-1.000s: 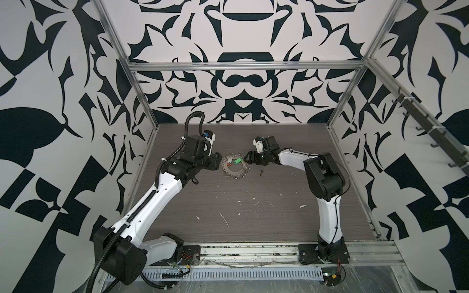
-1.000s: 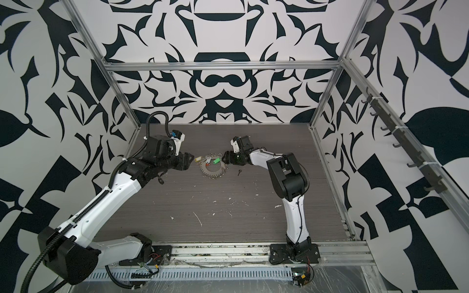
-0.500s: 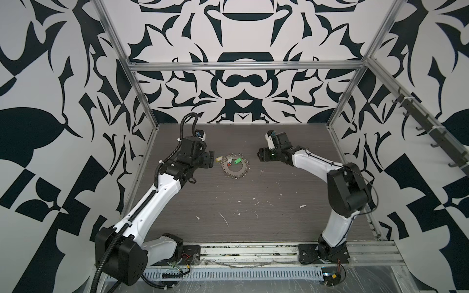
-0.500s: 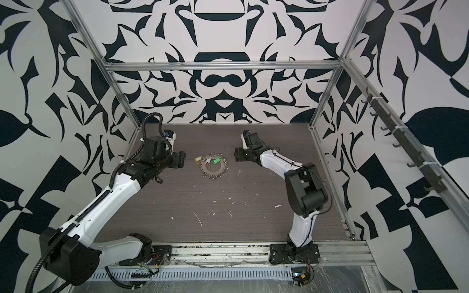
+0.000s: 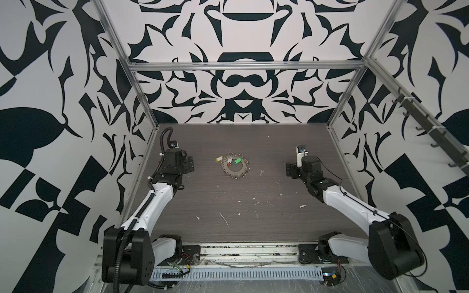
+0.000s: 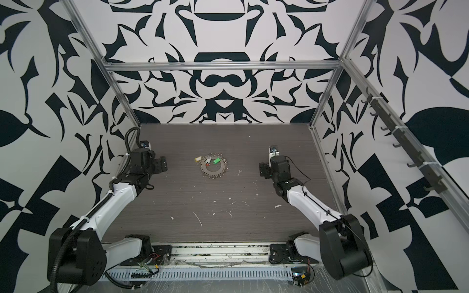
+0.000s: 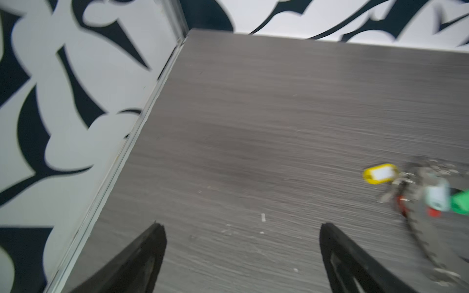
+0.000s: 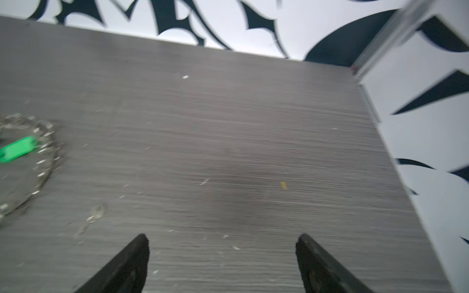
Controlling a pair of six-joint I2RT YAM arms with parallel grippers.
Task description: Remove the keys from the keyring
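Observation:
The keyring (image 5: 232,174) (image 6: 210,174) lies flat on the middle of the table, a grey disc fringed with wire loops. Keys with a yellow tag (image 5: 218,159) (image 7: 380,173), a white tag (image 5: 229,160) (image 7: 437,196) and a green tag (image 5: 237,160) (image 8: 16,149) rest on its far rim. One small loose key (image 5: 261,172) (image 6: 239,172) (image 8: 94,214) lies on the table to the ring's right. My left gripper (image 5: 190,165) (image 7: 241,228) is open and empty, well left of the ring. My right gripper (image 5: 289,170) (image 8: 220,239) is open and empty, far right of it.
White scraps of debris (image 5: 224,219) are scattered over the front half of the grey table (image 5: 279,142). Patterned walls with aluminium posts (image 5: 142,101) close the left, back and right sides. A rail with hooks (image 5: 431,132) runs along the right wall.
Both arms have drawn back from the keyring, the left one leftward and the right one rightward. Both sets of jaws have opened wider. The ring has stayed in place.

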